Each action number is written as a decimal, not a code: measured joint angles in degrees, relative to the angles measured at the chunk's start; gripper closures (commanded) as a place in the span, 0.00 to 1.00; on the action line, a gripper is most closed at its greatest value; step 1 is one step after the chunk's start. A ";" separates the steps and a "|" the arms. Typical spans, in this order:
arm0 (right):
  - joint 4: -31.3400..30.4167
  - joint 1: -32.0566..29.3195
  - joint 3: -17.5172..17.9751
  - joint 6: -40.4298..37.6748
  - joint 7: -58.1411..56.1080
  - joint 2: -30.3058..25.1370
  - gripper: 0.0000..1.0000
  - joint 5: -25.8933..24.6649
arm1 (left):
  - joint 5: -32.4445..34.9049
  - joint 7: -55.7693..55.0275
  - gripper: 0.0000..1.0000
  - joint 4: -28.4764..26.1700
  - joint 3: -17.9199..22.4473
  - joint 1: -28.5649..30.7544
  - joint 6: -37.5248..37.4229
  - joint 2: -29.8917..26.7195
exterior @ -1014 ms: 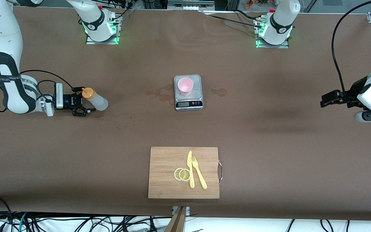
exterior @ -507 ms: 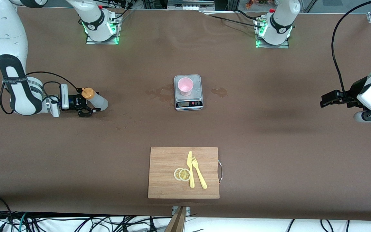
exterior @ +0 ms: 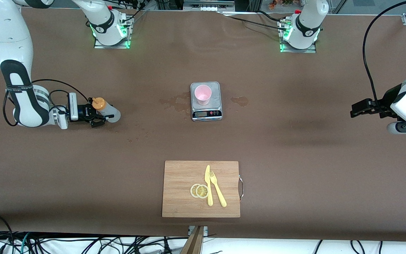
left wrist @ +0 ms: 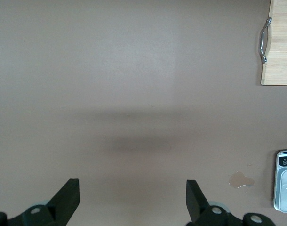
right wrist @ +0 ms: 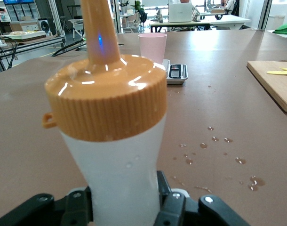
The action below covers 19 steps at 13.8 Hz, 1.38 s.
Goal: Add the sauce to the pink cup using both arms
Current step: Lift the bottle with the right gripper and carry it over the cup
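Observation:
The sauce (exterior: 110,113), a whitish squeeze bottle with an orange nozzle cap (exterior: 98,103), stands on the table toward the right arm's end. My right gripper (exterior: 99,118) reaches in level with the table and is shut on the bottle's lower body. In the right wrist view the sauce (right wrist: 119,174) fills the middle, a black finger (right wrist: 171,203) pressed against each side. The pink cup (exterior: 203,94) stands upright on a small scale (exterior: 216,92) at mid-table and shows in the distance (right wrist: 152,46). My left gripper (exterior: 354,110) waits open above the table at the left arm's end (left wrist: 132,183), holding nothing.
A wooden cutting board (exterior: 182,187) with lemon slices (exterior: 199,191), a yellow knife and a fork (exterior: 217,193) lies nearer the front camera than the scale. Wet patches (exterior: 240,101) mark the table beside the scale. Water drops (right wrist: 214,141) dot the table near the bottle.
My right gripper slid forward around the sauce and closed on it, nudging the bottle slightly toward the scale. The left arm stayed still.

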 measured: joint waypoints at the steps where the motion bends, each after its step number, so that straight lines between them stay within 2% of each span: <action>1: 0.33 1.49 -0.26 1.30 1.83 -0.95 0.82 0.08 | 0.00 0.00 0.00 0.00 0.00 0.00 0.00 0.00; 6: 0.80 11.87 -2.30 11.33 13.69 -8.05 0.82 -0.07 | 0.00 0.00 0.00 0.00 -0.02 0.00 0.00 0.00; 9: 1.01 18.74 -3.49 17.53 21.94 -11.05 0.82 -2.99 | 0.00 0.00 0.00 -0.01 -0.02 0.00 0.00 0.01; 12: 2.84 26.39 -5.96 20.84 33.81 -13.11 0.82 -11.38 | 0.00 0.01 0.00 -0.01 -0.02 0.00 0.00 0.01; 16: 7.24 39.25 -10.90 22.04 53.89 -14.67 0.82 -26.30 | 0.00 0.02 0.00 -0.01 -0.04 0.00 0.00 0.01; 19: 10.19 48.19 -12.84 22.00 68.71 -14.84 0.82 -37.41 | 0.00 0.03 0.00 -0.02 -0.04 0.00 0.00 0.02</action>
